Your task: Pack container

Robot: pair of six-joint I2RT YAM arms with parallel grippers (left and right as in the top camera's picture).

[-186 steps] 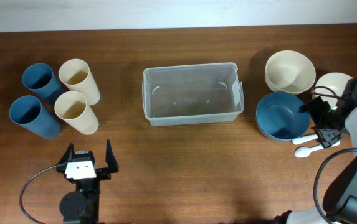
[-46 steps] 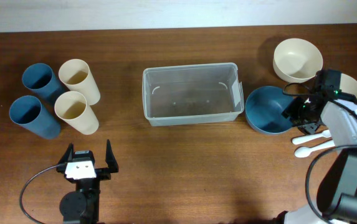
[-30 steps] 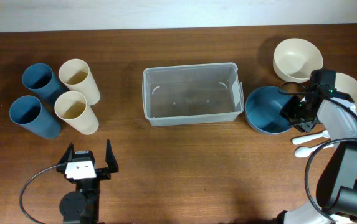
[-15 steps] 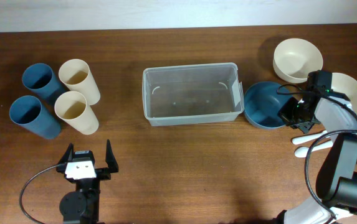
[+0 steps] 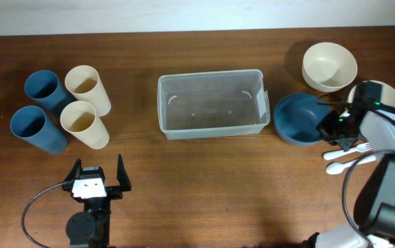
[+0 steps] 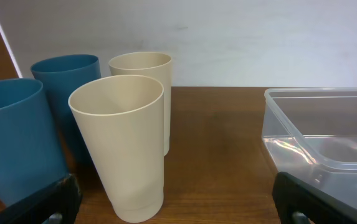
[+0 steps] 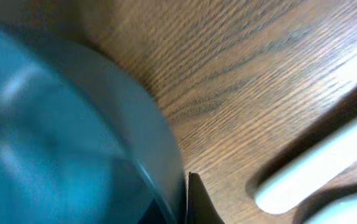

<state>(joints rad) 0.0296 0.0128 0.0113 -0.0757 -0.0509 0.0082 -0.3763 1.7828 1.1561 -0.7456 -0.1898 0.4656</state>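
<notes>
Right tool point(image 5: 329, 122) now pinched shut on blue bowl point(image 5: 295, 118) rim, jaws apart a second ago. Grasp looks made; lift next. Container point(image 5: 211, 74) empty, mid-counter, just left of bowl. Left tool point(image 5: 98, 171) wide, idle.

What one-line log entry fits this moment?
right gripper: shut on blue bowl | left gripper: open | container: empty

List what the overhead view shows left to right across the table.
Blue cups → cream cups → container → blue bowl → far-right cream bowl, partly under the arm. Top cream bowl and cutlery overlap others, left out.
</notes>
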